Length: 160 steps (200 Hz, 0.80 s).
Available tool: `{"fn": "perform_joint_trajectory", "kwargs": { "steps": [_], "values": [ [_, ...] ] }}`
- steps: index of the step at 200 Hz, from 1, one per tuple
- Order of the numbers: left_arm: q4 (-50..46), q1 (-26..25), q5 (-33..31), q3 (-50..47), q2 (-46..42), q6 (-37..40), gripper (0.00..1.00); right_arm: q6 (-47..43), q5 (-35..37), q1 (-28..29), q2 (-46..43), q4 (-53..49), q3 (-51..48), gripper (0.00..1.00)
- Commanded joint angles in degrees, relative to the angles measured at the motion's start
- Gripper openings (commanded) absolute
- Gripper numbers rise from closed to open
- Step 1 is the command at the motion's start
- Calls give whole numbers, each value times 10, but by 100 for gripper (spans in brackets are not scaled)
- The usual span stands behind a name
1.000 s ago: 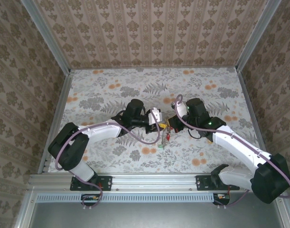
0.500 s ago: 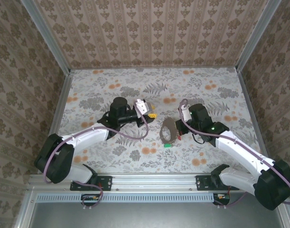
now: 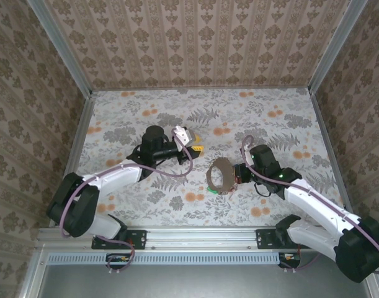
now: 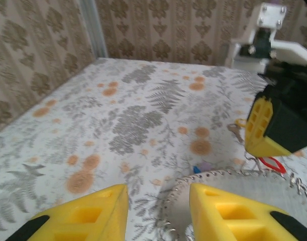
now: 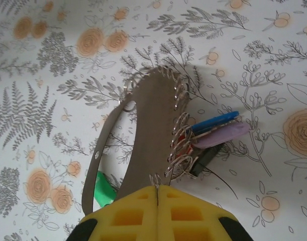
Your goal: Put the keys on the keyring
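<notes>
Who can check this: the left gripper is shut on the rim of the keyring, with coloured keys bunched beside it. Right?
Not quite: the right gripper is the one shut on the rim of the keyring, as the right wrist view shows. The coloured keys are bunched beside it.

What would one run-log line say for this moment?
right hand: shut on keyring | left hand: open, empty | keys: bunched at keyring's rim

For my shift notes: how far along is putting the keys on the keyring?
Done: a blue-headed key and a pink-headed key hang bunched at the rim of the large thin tan hoop keyring. In hand: the right gripper is shut on that rim; the left gripper is open, empty. Left: the green-headed key by the hoop's lower edge, threaded or not I cannot tell.
</notes>
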Motion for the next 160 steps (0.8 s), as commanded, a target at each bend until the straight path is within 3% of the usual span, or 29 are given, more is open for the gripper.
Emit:
{"fn": "perform_joint_trajectory", "kwargs": {
  "steps": [1, 46, 105, 160],
  "values": [
    [-49, -10, 80, 38, 45, 24, 36, -8, -34, -2, -21, 46, -7, 0],
    [-158, -75, 116, 131, 144, 130, 35, -30, -41, -2, -21, 44, -4, 0],
    [-216, -96, 151, 187, 205, 181, 37, -38, -49, -2, -17, 49, -1, 0],
    [-222, -102, 155, 201, 226, 184, 39, -40, -64, -2, -22, 61, -1, 0]
  ]
}}
